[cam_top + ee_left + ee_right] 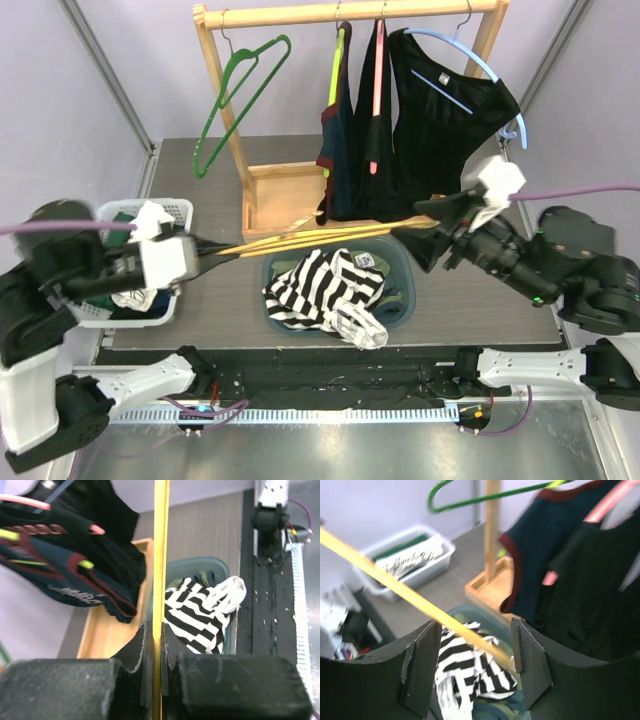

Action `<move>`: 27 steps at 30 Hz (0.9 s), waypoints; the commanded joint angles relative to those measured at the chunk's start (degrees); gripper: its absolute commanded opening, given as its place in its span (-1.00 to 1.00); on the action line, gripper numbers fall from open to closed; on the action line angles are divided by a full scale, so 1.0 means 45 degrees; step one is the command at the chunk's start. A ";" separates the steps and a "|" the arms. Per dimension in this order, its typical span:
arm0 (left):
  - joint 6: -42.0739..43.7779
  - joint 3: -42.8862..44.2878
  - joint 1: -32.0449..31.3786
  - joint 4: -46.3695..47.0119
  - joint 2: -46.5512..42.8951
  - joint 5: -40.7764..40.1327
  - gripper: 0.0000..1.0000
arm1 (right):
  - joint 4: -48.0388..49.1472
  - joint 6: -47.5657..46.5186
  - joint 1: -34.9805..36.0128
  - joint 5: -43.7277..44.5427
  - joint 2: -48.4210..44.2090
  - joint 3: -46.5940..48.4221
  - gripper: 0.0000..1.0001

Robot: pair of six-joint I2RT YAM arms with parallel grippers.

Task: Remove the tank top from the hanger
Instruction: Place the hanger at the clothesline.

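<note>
A slim yellow wooden hanger [320, 238] is held level above the middle of the grey counter [500, 300], running from the left side toward the right. Its left end is clamped between the fingers [137, 650] of the left gripper [222, 250], which are seen pressed tight against both faces of the bar in the left wrist view. The fingers [422, 665] of the right gripper [428, 232] are spread apart around the hanger's right end, and the bar is seen passing between them without being gripped. The black-and-white striped tank top [325, 285] is off the hanger and lies crumpled in a round teal basin [395, 255] near the middle of the counter's near edge, directly below the bar. A light wooden clothes rack [350, 12] stands at the far edge, with a bare green wire hanger [245, 90] and several dark garments hung on it, among them a black top [440, 120] on a pale blue hanger. A white slatted basket [180, 210] holding folded cloth sits at the counter's left edge.
</note>
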 commanded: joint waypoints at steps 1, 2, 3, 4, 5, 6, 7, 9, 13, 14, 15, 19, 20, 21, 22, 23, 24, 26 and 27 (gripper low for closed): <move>-0.1097 0.0305 0.0679 0.0598 -0.1218 -0.0152 -0.99 | 0.2122 0.0563 -0.0033 0.3206 -0.1421 -0.0279 0.31; -0.1254 -0.0024 0.0816 0.0676 -0.1645 -0.0289 -1.00 | 0.2338 0.0602 -0.0033 0.3327 -0.1598 -0.0415 0.31; -0.1759 -0.0260 0.1011 0.1064 -0.1862 -0.0696 -0.99 | 0.2669 0.0602 -0.0033 0.3405 -0.1967 -0.0455 0.31; -0.1996 -0.0552 0.1109 0.1338 -0.2077 -0.1009 -1.00 | 0.2769 0.0622 -0.0033 0.3387 -0.2067 -0.0495 0.32; -0.2308 -0.1135 0.1188 0.1573 -0.2446 -0.1399 -1.00 | 0.2828 0.0622 -0.0033 0.3464 -0.2126 -0.0476 0.32; -0.2929 -0.1431 0.1285 0.2020 -0.2547 -0.2293 -0.99 | 0.2848 0.0661 -0.0033 0.3503 -0.2127 -0.0437 0.32; -0.3284 -0.1685 0.1421 0.2276 -0.2683 -0.2862 -0.99 | 0.2751 0.0680 -0.0014 0.3504 -0.2088 -0.0398 0.32; -0.4471 -0.2328 0.1559 0.2958 -0.2762 -0.4247 -0.99 | 0.2382 0.0680 -0.0033 0.3445 -0.1797 -0.0280 0.31; -0.5881 -0.2685 0.1950 0.3276 -0.2101 -0.8503 -0.99 | 0.1697 0.0739 -0.0033 0.3231 -0.1173 -0.0708 0.13; -0.6040 -0.2510 0.1950 0.3023 -0.1789 -0.8803 -0.99 | 0.1541 0.0758 -0.0033 0.3134 -0.1035 -0.1000 0.09; -0.6254 -0.2392 0.1950 0.2634 -0.1535 -0.8960 -0.99 | 0.1307 0.0701 -0.0033 0.3036 -0.0840 -0.1157 0.07; -0.6568 -0.2023 0.1950 0.2611 -0.0307 -0.9859 -0.99 | 0.0720 0.0583 -0.0033 0.2296 -0.0039 -0.1822 -0.06; -0.6607 -0.1710 0.1950 0.2475 -0.0050 -1.0015 -0.99 | 0.0700 0.0564 -0.0033 0.2138 0.0253 -0.2094 -0.06; -0.6646 -0.1437 0.1950 0.2300 0.0300 -1.0075 -0.99 | 0.0661 0.0563 -0.0033 0.1905 0.0352 -0.2290 -0.05; -0.6647 -0.1182 0.1950 0.2240 0.0575 -1.0094 -0.99 | 0.0641 0.0544 -0.0033 0.1574 0.0489 -0.2466 -0.03; -0.6647 -0.0561 0.1950 0.2162 0.1177 -1.0114 -0.99 | 0.0641 0.0602 -0.0033 0.1474 0.0722 -0.2835 0.03; -0.6647 -0.0304 0.1950 0.2161 0.1434 -1.0134 -0.99 | 0.0660 0.0622 -0.0014 0.1434 0.0840 -0.3032 0.05; -0.6531 0.0572 0.1950 0.2200 0.2232 -1.0231 -0.99 | 0.0892 0.0699 0.0025 0.1589 0.0958 -0.3810 0.11; -0.6471 0.0945 0.1950 0.2278 0.2508 -1.0193 -0.99 | 0.1107 0.0758 0.0025 0.1648 0.0901 -0.4163 0.14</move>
